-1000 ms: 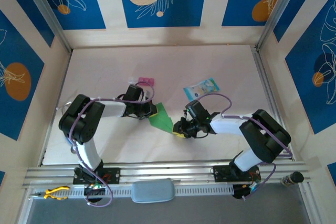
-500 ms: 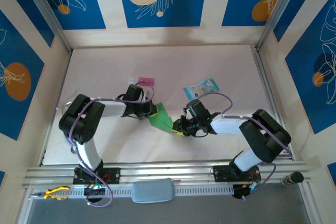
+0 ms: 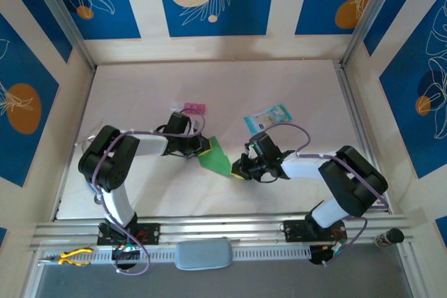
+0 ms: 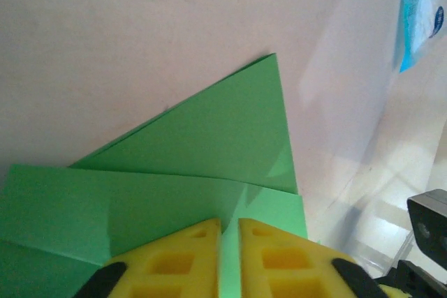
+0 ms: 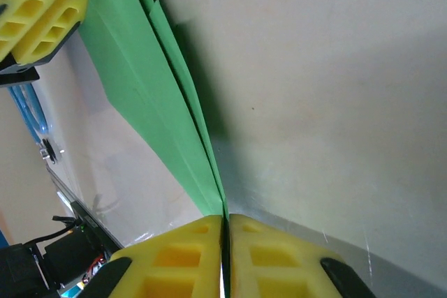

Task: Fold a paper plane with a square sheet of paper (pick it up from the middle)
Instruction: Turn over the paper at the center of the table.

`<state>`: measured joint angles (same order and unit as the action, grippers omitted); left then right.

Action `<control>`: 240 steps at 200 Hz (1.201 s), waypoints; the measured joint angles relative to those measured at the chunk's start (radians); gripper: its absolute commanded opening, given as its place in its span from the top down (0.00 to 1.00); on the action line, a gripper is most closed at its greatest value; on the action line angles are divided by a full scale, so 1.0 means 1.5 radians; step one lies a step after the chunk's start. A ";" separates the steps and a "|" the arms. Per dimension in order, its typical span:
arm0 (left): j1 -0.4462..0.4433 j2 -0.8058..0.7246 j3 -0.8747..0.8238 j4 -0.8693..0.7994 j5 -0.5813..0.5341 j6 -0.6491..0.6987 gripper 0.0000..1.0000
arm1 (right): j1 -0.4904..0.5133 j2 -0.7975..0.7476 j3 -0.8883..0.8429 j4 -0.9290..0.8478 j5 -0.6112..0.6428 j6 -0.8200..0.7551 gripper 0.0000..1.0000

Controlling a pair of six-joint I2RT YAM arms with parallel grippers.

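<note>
My right pincer (image 3: 238,171) had crept slightly toward the left pincer (image 3: 204,146). The right one was clamped on the folded green paper (image 3: 215,158), and the left one was slightly open over it.

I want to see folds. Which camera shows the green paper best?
The left wrist view shows the green paper flat, folds clear and close. The right wrist view sees it nearly edge-on, a narrow strip. The top view shows a small wedge.

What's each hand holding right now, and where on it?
Only the right hand holds the folded green paper, by its right end; the left hand holds nothing, its fingers slightly apart over the left end.
</note>
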<state>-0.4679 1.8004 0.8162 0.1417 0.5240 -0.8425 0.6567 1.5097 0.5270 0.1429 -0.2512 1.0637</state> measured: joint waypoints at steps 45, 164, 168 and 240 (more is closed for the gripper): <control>0.001 -0.061 0.000 -0.018 -0.018 -0.011 0.68 | -0.004 -0.052 -0.001 -0.022 0.004 -0.021 0.95; 0.001 -0.418 -0.072 -0.101 -0.187 0.055 0.60 | -0.015 -0.260 0.149 -0.310 0.185 -0.276 0.97; 0.001 -0.428 -0.077 -0.102 -0.193 0.055 0.60 | -0.014 -0.260 0.155 -0.319 0.190 -0.287 0.97; 0.001 -0.547 -0.137 -0.124 -0.276 0.062 0.51 | 0.029 -0.214 0.261 -0.449 0.311 -0.425 0.97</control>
<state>-0.4667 0.9802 0.6102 -0.0437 0.1097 -0.7494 0.7006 1.1885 0.9192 -0.5304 0.2150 0.4255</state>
